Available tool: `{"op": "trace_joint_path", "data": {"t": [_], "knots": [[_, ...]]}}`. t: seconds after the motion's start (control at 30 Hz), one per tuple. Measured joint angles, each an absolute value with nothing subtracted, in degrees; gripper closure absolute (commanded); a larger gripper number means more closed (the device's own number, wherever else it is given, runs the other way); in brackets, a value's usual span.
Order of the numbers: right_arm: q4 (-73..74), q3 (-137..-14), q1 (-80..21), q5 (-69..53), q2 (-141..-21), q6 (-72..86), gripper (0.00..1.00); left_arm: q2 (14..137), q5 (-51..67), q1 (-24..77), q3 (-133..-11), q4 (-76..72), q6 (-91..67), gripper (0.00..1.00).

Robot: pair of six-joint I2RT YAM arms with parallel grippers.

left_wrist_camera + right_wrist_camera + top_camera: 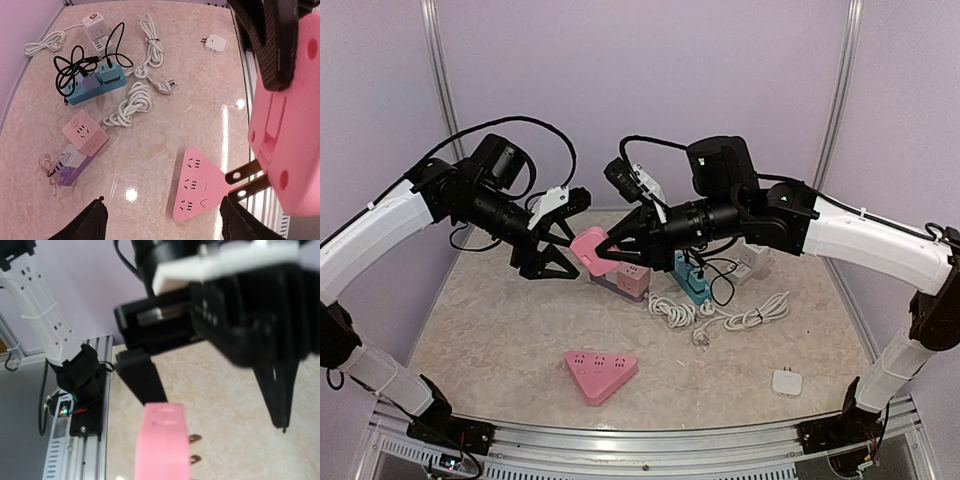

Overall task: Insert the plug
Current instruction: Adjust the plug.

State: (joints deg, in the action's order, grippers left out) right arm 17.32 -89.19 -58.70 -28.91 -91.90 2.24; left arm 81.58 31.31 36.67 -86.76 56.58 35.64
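The plug [590, 247] is a pink block with two metal prongs [245, 180], held in the air over the table's middle. My right gripper [615, 245] is shut on it from the right. In the right wrist view the plug [162, 445] fills the bottom centre, prongs pointing right. My left gripper [555, 245] hangs just left of the plug, open. In the left wrist view its fingertips [95, 220] stand wide apart with nothing between them, and the plug [290, 125] shows at the right edge. A pink triangular power strip [601, 374] lies flat near the front, sockets up [197, 187].
Behind the plug sit a pink cube socket [85, 132] on a purple one, a teal power strip [692, 285] with black leads, and coiled white cables [720, 315]. A small white adapter [787, 382] lies front right. An aluminium rail [640, 440] runs along the near edge.
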Motion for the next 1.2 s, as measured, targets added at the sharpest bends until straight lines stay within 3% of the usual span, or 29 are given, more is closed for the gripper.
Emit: {"op": "trace_joint_path", "data": {"t": [0.2,0.47,0.73,0.93,1.2], "knots": [[19.09,-89.19,-58.7,-26.76,-91.05,1.93,1.0,80.01,31.4,36.45,-83.26,57.32,37.71,0.18],[24.43,-85.62,-58.57,-20.73,-90.32,3.6,1.0,80.58,26.7,36.71,-66.7,53.41,41.98,0.2],[22.28,-76.82,-58.43,-30.28,-90.83,10.74,1.0,82.91,29.67,32.14,-63.68,52.03,47.75,0.18],[13.1,-72.77,-58.24,-40.03,-99.2,22.76,1.0,82.3,31.2,26.76,-59.68,49.08,50.5,0.2],[11.09,-71.64,-55.13,-44.77,-111.61,35.09,1.0,82.21,23.27,33.89,-48.05,43.68,53.32,0.2]]}}
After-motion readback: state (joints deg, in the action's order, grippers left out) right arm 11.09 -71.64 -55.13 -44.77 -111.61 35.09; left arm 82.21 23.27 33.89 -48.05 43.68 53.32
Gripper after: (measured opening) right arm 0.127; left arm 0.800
